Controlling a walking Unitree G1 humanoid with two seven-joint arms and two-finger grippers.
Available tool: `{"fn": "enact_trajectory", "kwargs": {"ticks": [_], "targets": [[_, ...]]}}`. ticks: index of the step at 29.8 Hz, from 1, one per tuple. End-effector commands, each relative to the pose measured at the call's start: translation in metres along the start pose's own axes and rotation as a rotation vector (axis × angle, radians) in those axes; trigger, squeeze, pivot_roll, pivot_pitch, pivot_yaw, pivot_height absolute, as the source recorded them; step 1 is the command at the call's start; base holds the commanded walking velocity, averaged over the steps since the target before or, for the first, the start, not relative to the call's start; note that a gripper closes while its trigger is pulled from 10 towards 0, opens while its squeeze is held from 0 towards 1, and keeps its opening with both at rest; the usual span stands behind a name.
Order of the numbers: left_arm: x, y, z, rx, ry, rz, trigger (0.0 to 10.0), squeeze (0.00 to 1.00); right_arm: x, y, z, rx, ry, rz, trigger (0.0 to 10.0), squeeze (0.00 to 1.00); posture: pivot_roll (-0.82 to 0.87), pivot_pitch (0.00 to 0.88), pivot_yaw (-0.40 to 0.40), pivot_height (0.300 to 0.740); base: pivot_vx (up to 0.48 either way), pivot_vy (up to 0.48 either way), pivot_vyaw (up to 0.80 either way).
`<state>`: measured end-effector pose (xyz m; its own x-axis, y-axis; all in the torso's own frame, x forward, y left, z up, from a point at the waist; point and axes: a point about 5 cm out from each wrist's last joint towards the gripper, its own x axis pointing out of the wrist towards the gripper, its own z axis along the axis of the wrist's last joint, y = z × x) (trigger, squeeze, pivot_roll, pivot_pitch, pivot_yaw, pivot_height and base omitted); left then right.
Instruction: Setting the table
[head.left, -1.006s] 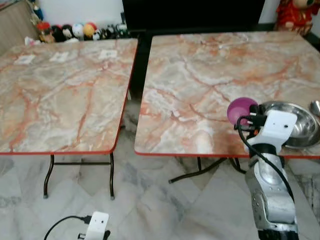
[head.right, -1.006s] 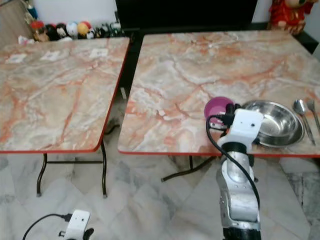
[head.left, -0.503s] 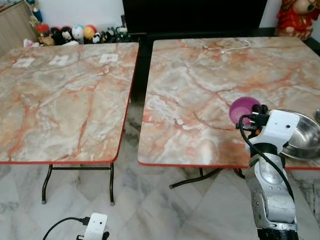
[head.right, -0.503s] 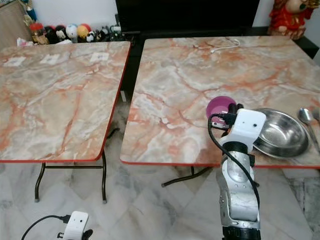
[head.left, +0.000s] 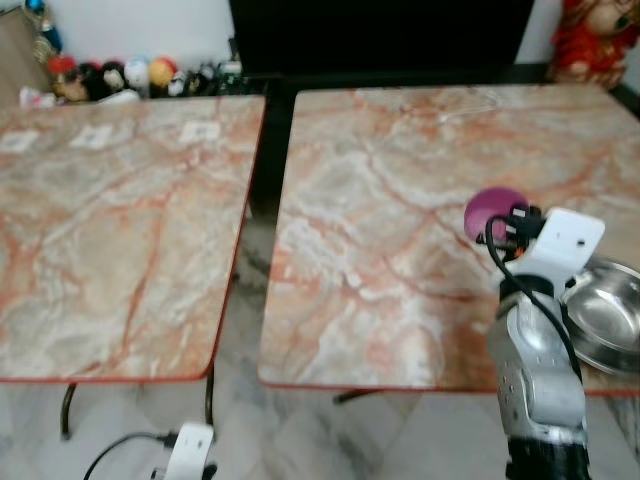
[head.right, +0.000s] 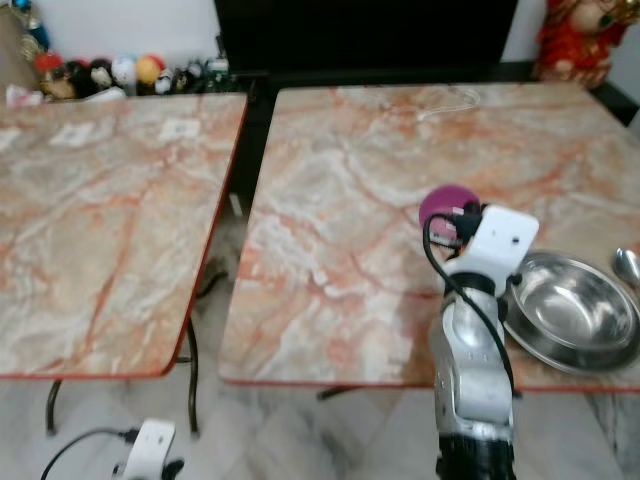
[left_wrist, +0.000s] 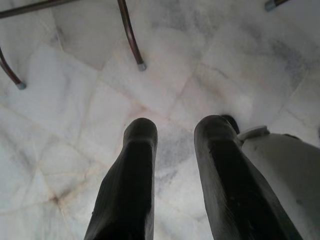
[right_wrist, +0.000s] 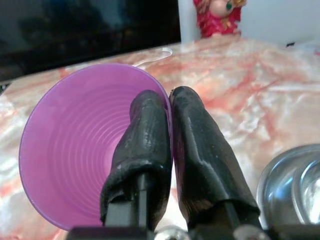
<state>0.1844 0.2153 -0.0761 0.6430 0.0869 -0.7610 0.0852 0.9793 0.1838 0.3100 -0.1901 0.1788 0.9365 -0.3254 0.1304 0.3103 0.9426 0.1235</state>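
A purple plastic cup (right_wrist: 75, 145) hangs above the right marble table (head.left: 380, 230), tipped so that its mouth faces the wrist camera. My right gripper (right_wrist: 171, 97) is shut on the cup's rim, one finger inside and one outside. From the head the cup (head.left: 490, 208) shows just beyond my right wrist, left of and beyond a steel bowl (head.right: 572, 312) near the table's front right corner. A spoon (head.right: 628, 264) lies right of the bowl. My left gripper (left_wrist: 175, 127) hangs low over the floor, open and holding nothing.
A second marble table (head.left: 120, 230) stands to the left across a narrow gap, with small paper labels (head.left: 198, 130) near its far edge. Toys (head.left: 120, 76) line the back wall. A red figurine (head.left: 590, 40), a dark cabinet (head.left: 380, 35) and a white cable (head.right: 445, 102) are at the back.
The whole view has shifted and the tables look nearer, so the camera moved. My right gripper still holds the cup, now farther from the bowl and deeper over the table.
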Motion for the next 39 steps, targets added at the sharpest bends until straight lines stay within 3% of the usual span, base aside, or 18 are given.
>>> {"fn": "enact_trajectory", "kwargs": {"ticks": [1, 4, 9, 12, 16, 25, 39], "targets": [[-0.001, 0.0, -0.004, -0.008, 0.02, 0.001, 10.0, 0.0, 0.005, -0.004, 0.0, -0.014, 0.015, -0.026, 10.0, 0.0, -0.12, 0.081, 0.061, 0.74, 0.0, 0.0, 0.0], [-0.001, 0.0, -0.003, -0.007, 0.021, -0.001, 10.0, 0.0, 0.013, -0.005, 0.0, -0.011, 0.057, -0.086, 10.0, 0.0, -0.12, 0.083, 0.063, 0.74, 0.0, 0.0, 0.0], [0.0, 0.0, -0.004, -0.003, 0.022, -0.002, 10.0, 0.0, 0.025, 0.007, -0.004, 0.012, 0.137, -0.095, 10.0, 0.0, -0.12, 0.083, 0.066, 0.74, 0.0, 0.0, 0.0], [0.0, 0.0, -0.004, -0.006, 0.022, 0.0, 10.0, 0.0, 0.03, 0.017, -0.012, 0.091, 0.237, -0.104, 10.0, 0.0, -0.12, 0.084, 0.064, 0.74, 0.0, 0.0, 0.0], [0.0, 0.0, -0.003, -0.005, 0.021, 0.001, 10.0, 0.0, 0.036, 0.019, -0.015, 0.113, 0.282, -0.127, 10.0, 0.0, -0.12, 0.083, 0.064, 0.74, 0.0, 0.0, 0.0], [0.0, 0.0, -0.003, -0.003, 0.02, 0.001, 10.0, 0.0, 0.047, 0.011, -0.011, 0.127, 0.286, -0.234, 10.0, 0.0, -0.12, 0.083, 0.063, 0.74, 0.0, 0.0, 0.0], [0.0, 0.0, -0.003, -0.002, 0.02, 0.001, 10.0, 0.0, 0.045, 0.0, -0.012, 0.133, 0.296, -0.321, 10.0, 0.0, -0.12, 0.088, 0.063, 0.74, 0.0, 0.0, 0.0]]}}
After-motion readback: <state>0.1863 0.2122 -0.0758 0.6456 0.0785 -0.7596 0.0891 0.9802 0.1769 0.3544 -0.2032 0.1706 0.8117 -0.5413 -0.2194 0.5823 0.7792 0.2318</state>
